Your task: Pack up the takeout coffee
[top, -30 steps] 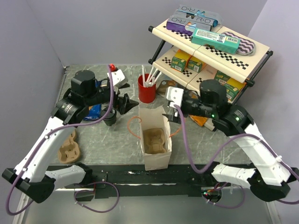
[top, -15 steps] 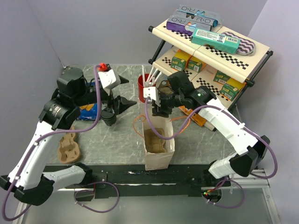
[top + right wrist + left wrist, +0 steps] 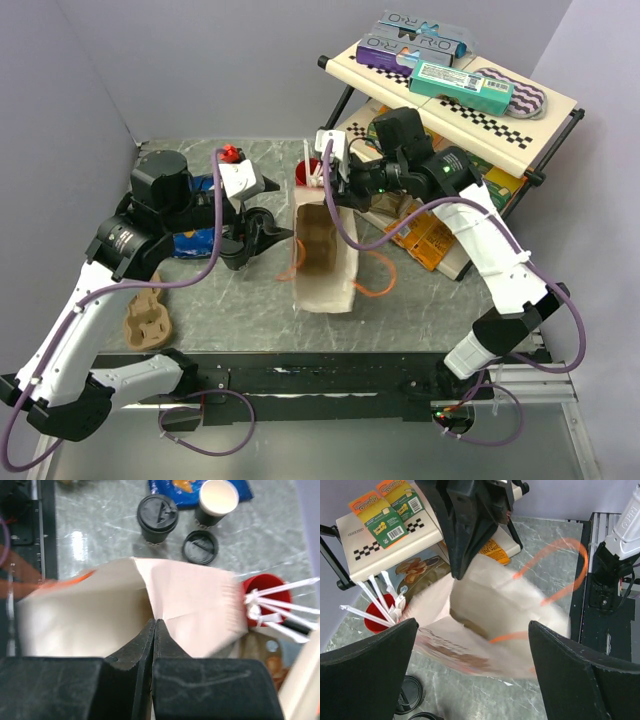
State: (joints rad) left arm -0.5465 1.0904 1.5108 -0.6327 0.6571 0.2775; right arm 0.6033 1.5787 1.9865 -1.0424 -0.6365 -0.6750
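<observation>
Right wrist view shows the right gripper with its fingers pressed together on the top edge of the paper bag, pinching it. In the top view the bag leans over near the middle of the table, with a cardboard cup holder inside. The takeout coffee, its black lid on, stands upright on the table to the left of the bag, apart from it, beside a loose lid and an open cup. The left gripper is spread wide and holds nothing, just beside the bag's left side. A red cup with straws stands at the bag's far end.
</observation>
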